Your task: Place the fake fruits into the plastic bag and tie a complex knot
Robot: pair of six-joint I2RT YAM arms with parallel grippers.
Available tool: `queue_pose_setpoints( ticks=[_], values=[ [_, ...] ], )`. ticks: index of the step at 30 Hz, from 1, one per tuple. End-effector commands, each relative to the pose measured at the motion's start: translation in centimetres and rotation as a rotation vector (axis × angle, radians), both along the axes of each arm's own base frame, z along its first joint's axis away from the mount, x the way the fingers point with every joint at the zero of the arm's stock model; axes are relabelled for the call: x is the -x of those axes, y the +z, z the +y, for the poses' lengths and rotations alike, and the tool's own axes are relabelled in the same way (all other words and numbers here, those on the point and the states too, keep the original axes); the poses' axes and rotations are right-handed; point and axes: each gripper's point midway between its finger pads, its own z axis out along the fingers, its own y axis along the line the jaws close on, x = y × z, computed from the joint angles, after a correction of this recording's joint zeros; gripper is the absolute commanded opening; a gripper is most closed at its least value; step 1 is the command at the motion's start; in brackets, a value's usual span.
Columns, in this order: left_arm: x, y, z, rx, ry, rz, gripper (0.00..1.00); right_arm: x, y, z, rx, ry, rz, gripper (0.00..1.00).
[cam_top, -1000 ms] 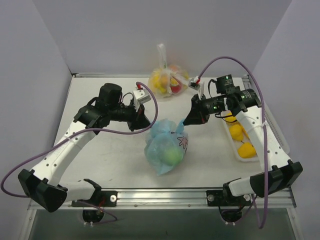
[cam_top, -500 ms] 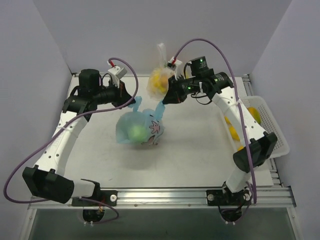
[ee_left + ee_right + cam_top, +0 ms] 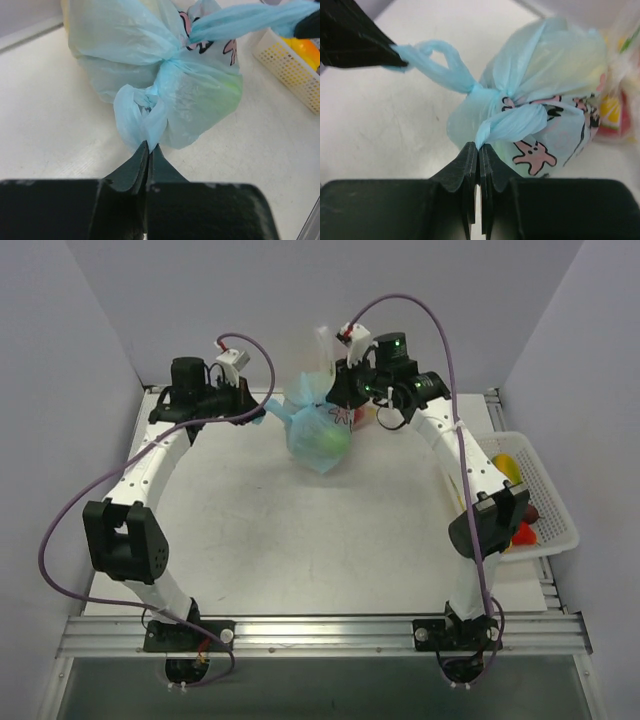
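Observation:
The light-blue plastic bag [image 3: 318, 432] with its pink-and-black cartoon print hangs at the back of the table, stretched between my two grippers. A green fruit [image 3: 330, 440] shows through it. My left gripper [image 3: 257, 412] is shut on one handle ear [image 3: 135, 112]. My right gripper [image 3: 338, 400] is shut on the other ear [image 3: 512, 125]. The knot [image 3: 167, 65] sits between the ears, also seen in the right wrist view [image 3: 476, 90]. More fake fruits [image 3: 512, 468] lie in the white basket [image 3: 555, 520] at the right.
A clear colourless bag of fruits [image 3: 325, 350] stands right behind the blue bag, against the back wall. It shows at the right edge of the right wrist view [image 3: 615, 110]. The basket [image 3: 290, 55] shows in the left wrist view too.
Both grippers have carried the blue bag from the table's middle back towards the far edge, each still shut on its ear. The ears are pulled apart.

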Motion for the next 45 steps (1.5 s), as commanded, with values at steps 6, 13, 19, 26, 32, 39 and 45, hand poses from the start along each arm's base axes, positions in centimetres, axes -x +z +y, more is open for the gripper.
queue_pose_setpoints(
  ticks=[6,13,19,26,32,39,45],
  values=[
    [2.5,-2.2,-2.2,0.019,-0.1,-0.008,0.0,5.5,-10.1,-5.1,0.153,0.033,0.18,0.0],
    [6.2,-0.1,-2.8,0.005,-0.182,-0.046,0.0,6.1,-4.2,-7.1,0.025,-0.008,0.129,0.0],
    [8.0,-1.4,-4.3,-0.022,-0.219,-0.025,0.0,5.9,-4.8,-8.7,0.076,-0.036,0.111,0.0],
    [9.6,-7.1,-6.0,-0.101,-0.246,0.09,0.0,9.4,-10.9,-9.1,0.124,0.007,0.269,0.0],
    [11.3,-7.7,-5.9,-0.128,-0.268,0.139,0.2,13.2,-11.7,-9.7,0.129,0.063,0.33,0.17],
    [11.1,-3.4,-2.9,-0.122,-0.17,0.161,0.97,14.0,-7.2,-12.0,0.054,0.01,0.281,0.88],
    [10.3,0.1,3.6,-0.045,-0.02,0.245,0.97,13.8,-2.7,-18.2,-0.032,-0.177,0.221,1.0]
  ],
)
